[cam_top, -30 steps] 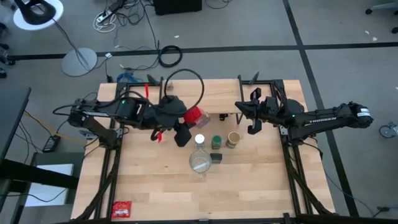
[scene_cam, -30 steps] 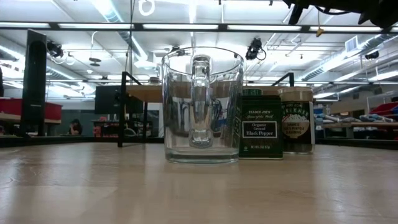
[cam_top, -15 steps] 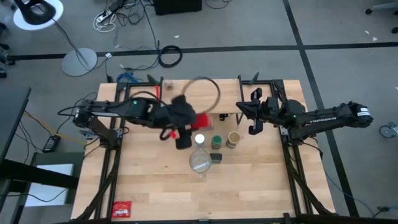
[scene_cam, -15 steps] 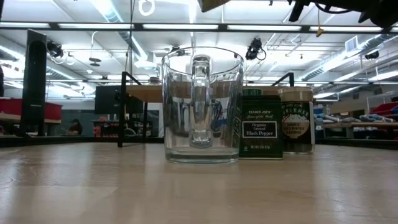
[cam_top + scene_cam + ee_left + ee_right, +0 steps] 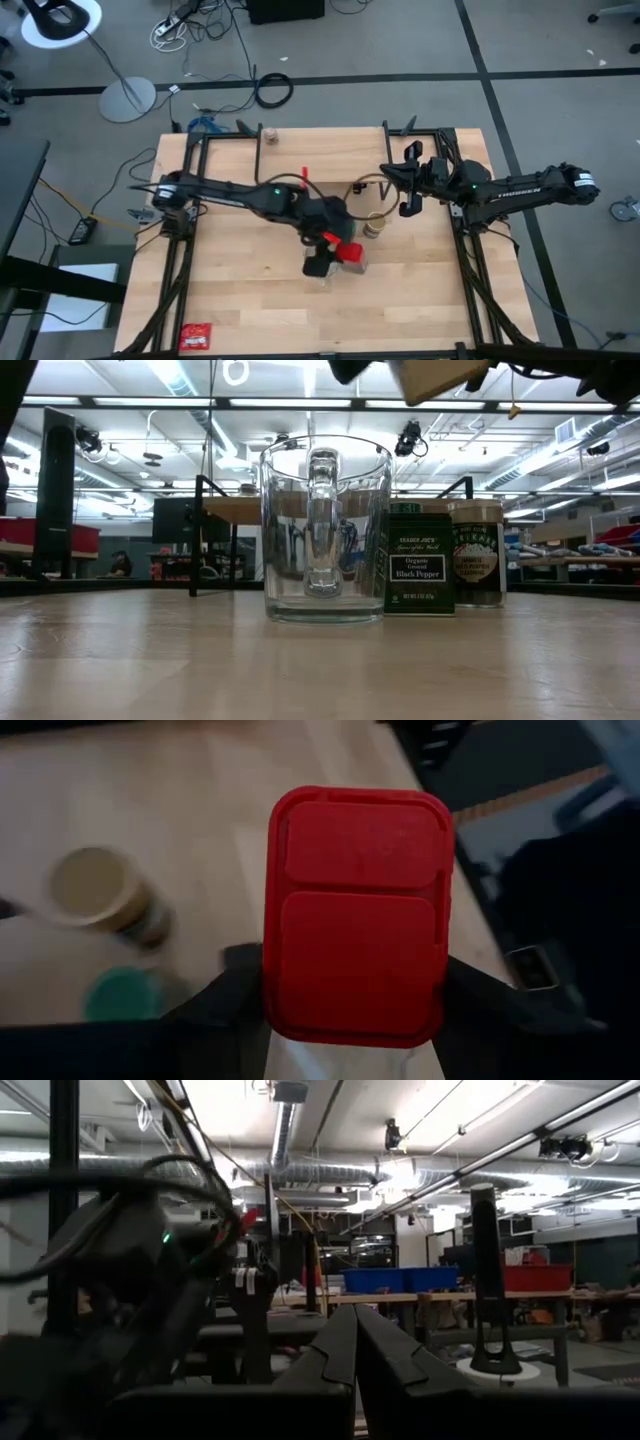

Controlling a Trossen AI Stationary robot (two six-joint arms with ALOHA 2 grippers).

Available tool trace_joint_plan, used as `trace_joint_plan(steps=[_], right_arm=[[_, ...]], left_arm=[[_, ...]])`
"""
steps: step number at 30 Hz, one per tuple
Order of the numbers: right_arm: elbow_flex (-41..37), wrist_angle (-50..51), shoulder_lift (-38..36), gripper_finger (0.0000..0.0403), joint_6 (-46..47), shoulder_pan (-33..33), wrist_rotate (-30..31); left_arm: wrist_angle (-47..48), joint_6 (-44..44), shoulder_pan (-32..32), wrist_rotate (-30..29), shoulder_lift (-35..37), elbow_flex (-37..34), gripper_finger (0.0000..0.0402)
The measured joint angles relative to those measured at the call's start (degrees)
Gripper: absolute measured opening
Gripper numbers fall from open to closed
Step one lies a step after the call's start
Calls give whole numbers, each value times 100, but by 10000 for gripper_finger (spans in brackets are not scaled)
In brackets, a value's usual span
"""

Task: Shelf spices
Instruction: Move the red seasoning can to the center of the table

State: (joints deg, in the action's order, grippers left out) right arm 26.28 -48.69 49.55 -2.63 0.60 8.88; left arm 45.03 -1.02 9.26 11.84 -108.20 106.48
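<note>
My left gripper (image 5: pixel 338 252) is shut on the red tin (image 5: pixel 351 252), high over the group of spices at the table's middle. The tan-lidded jar (image 5: pixel 373 227) and the green-lidded jar (image 5: pixel 123 996) stand on the table beneath it. In the low view the dark green tin (image 5: pixel 418 565) and the tan-lidded jar (image 5: pixel 478 554) stand beside the glass mug (image 5: pixel 325 525). The white-lidded jar is hidden under the arm. The tiny brownish jar (image 5: pixel 268 133) stands at the shelf's (image 5: pixel 232 509) far left corner. My right gripper (image 5: pixel 408 188) is shut and empty at the table's right. My left gripper pinches the red tin between its two fingers (image 5: pixel 232 998), one on each of two opposite sides (image 5: pixel 272 982), with the tin's lid (image 5: pixel 358 910) facing the wrist camera. The tin is lifted clear, above the jars and the mug.
The clear glass mug (image 5: pixel 320 270) stands just near of the jars, partly under my left gripper. A flat red packet (image 5: pixel 197 336) lies at the table's near left corner. The table's left half and near right part are bare wood.
My left gripper has carried the red tin from the far left of the jars toward the table's near and right edges, over the white-lidded jar and the mug. The arm has stretched out and the gripper has turned about. The tin stays in the hold, clear of the table.
</note>
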Motion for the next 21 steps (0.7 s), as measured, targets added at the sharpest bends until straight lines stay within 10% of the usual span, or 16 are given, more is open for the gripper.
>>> trace_joint_plan(steps=[21], right_arm=[[0,-154,-1,3,-85,0,-160]], left_arm=[[-573,319,170,-104,-1423,0,206]])
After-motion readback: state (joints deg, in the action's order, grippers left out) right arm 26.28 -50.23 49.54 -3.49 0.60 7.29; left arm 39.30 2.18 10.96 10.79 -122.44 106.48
